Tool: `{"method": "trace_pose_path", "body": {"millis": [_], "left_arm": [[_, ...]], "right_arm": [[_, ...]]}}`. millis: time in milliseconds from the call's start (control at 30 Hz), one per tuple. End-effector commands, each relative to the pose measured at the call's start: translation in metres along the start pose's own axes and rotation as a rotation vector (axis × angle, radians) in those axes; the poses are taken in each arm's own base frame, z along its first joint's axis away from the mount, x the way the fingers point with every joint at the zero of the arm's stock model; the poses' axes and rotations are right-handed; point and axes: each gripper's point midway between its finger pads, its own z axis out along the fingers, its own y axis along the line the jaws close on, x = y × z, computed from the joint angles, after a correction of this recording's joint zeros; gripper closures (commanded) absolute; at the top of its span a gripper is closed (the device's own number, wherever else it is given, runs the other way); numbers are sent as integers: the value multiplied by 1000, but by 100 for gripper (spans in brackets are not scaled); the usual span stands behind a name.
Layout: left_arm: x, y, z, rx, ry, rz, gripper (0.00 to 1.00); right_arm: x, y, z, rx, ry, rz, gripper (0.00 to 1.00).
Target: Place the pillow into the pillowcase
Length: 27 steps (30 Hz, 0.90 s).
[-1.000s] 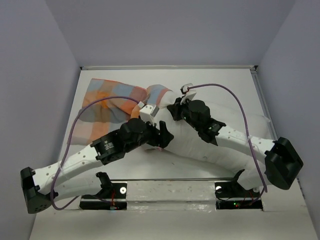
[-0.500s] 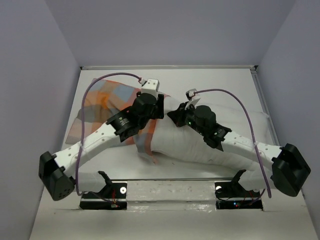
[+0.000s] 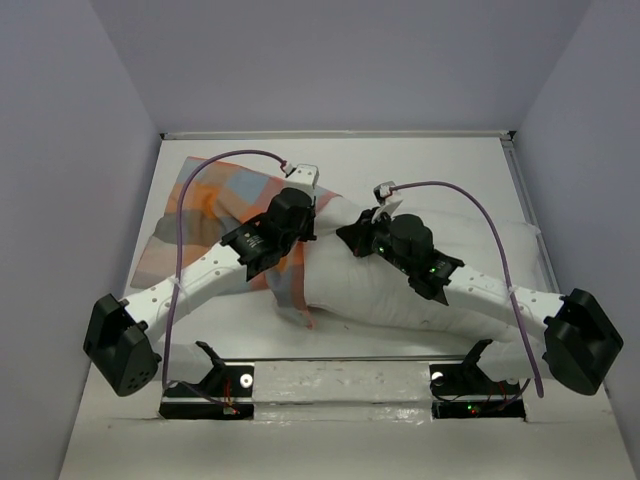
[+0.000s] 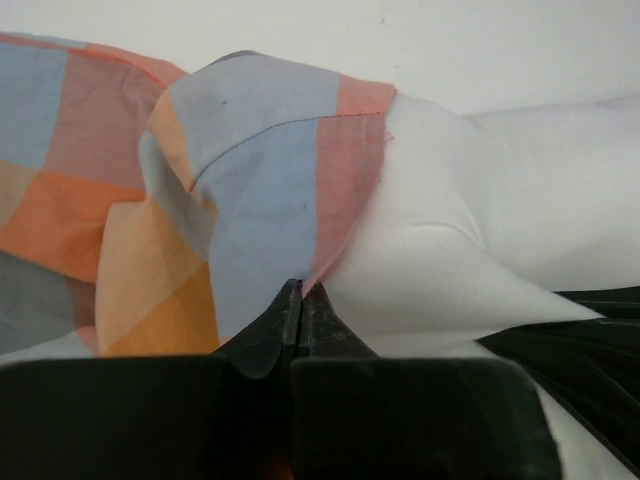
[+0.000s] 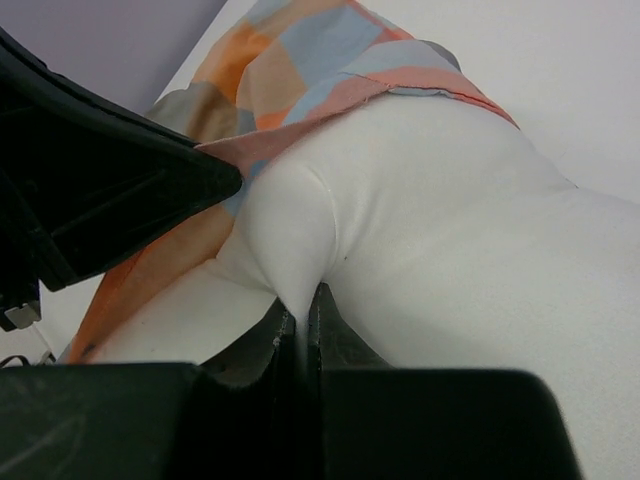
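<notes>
The white pillow (image 3: 400, 290) lies across the table, its left end inside the mouth of the orange, blue and grey checked pillowcase (image 3: 215, 200). My left gripper (image 3: 310, 225) is shut on the pillowcase's hem (image 4: 345, 200) where it crosses the pillow (image 4: 450, 260); the left wrist view shows the tips (image 4: 301, 290) pinching the cloth. Just to its right, my right gripper (image 3: 352, 236) is shut on a raised fold of the pillow (image 5: 450, 260), seen pinched between the tips (image 5: 300, 305). The pillowcase (image 5: 300, 50) covers the pillow's left end there.
Purple cables (image 3: 460, 195) arch over both arms. A raised rail (image 3: 340, 134) runs along the table's back edge, with purple walls on both sides. Black clamps (image 3: 225, 375) sit at the near edge. Bare white table (image 3: 430, 165) lies behind the pillow.
My left arm swung toward the back of the table and its jaws closed on the pillowcase hem. The case now lies further over the pillow. The right gripper barely moved.
</notes>
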Motion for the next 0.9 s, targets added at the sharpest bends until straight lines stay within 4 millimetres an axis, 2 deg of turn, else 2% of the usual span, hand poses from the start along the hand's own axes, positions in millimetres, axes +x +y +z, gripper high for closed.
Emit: {"method": "trace_pose_path", "body": {"millis": [0, 67, 167, 200, 233, 267, 300, 367, 400, 467, 500, 533, 567, 600, 633, 667, 700, 733, 767, 800, 867], "left_arm": [[-54, -21, -18, 126, -194, -99, 99], [-79, -45, -34, 259, -249, -140, 100], [-125, -82, -69, 462, -361, -203, 100], [-128, -90, -75, 500, -359, -206, 100], [-143, -104, -90, 571, -391, -218, 100], [-145, -116, -97, 621, -390, -220, 100], [-155, -127, -108, 682, -406, -244, 100], [-161, -142, -123, 756, -411, -275, 100], [-161, -156, -135, 820, -418, -290, 100], [-156, -167, -152, 885, -401, -357, 100], [-144, -175, -158, 918, -384, -379, 100], [-145, -171, -168, 915, -398, -418, 100], [-141, -167, -169, 903, -392, -452, 100], [-135, -162, -171, 895, -384, -487, 100], [-125, -155, -171, 886, -377, -559, 100], [-125, -153, -174, 903, -392, -600, 100], [-121, -152, -173, 911, -385, -631, 100], [-109, -158, -161, 904, -347, -641, 100], [-105, -162, -155, 897, -331, -642, 100], [-102, -167, -148, 887, -318, -638, 100], [-88, -180, -122, 845, -271, -620, 100]], "right_arm": [[-12, 14, -3, -69, -43, 20, 100], [-5, 23, 1, -109, -18, 20, 100], [-3, 56, 2, -245, -3, 26, 100], [-3, 64, 2, -272, -8, 24, 100], [-3, 71, 1, -296, -13, 33, 100], [-4, 82, -1, -343, -28, 42, 100], [-2, 91, -3, -382, -22, 71, 100], [-6, 95, -2, -403, -48, 97, 100], [-10, 96, -1, -412, -77, 113, 100], [-26, 86, 4, -347, -165, 140, 100], [-34, 83, 6, -322, -197, 138, 100], [-44, 74, 7, -270, -241, 149, 100], [-50, 68, 6, -250, -266, 158, 100], [-66, 58, 4, -238, -324, 174, 100], [-71, 51, -1, -237, -346, 212, 100], [-89, 39, -6, -238, -410, 269, 100], [-95, 34, -11, -249, -439, 296, 100], [-89, 28, -13, -268, -435, 323, 100], [-100, 30, -19, -309, -486, 351, 100], [-99, 31, -19, -329, -487, 374, 100], [-95, 21, -8, -292, -480, 385, 100]]}}
